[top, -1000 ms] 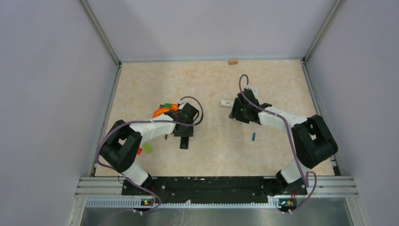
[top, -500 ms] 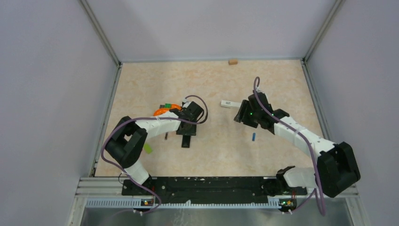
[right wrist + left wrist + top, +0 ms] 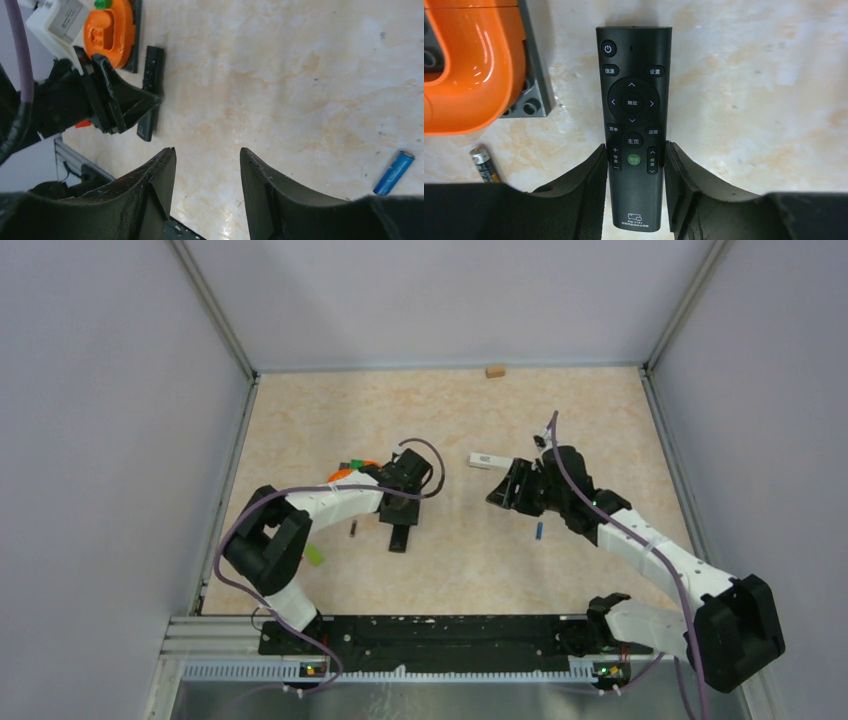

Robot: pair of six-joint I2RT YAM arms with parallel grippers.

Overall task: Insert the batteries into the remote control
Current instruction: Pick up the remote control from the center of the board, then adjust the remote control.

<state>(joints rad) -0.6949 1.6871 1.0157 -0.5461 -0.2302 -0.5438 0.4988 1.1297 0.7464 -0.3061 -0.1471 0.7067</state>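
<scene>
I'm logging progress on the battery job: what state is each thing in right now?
black remote: lying flat on the table, button side up, battery side hidden.
left gripper: closed on the black remote's sides.
right gripper: open, holding nothing.
blue battery: loose on the table, not loaded.
dark battery: loose on the table, not loaded.

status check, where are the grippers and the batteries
Left gripper straddles black remote, buttons up, grip unclear. Right gripper open, empty. Blue battery, dark battery loose on table. Orange piece beside remote.
</scene>
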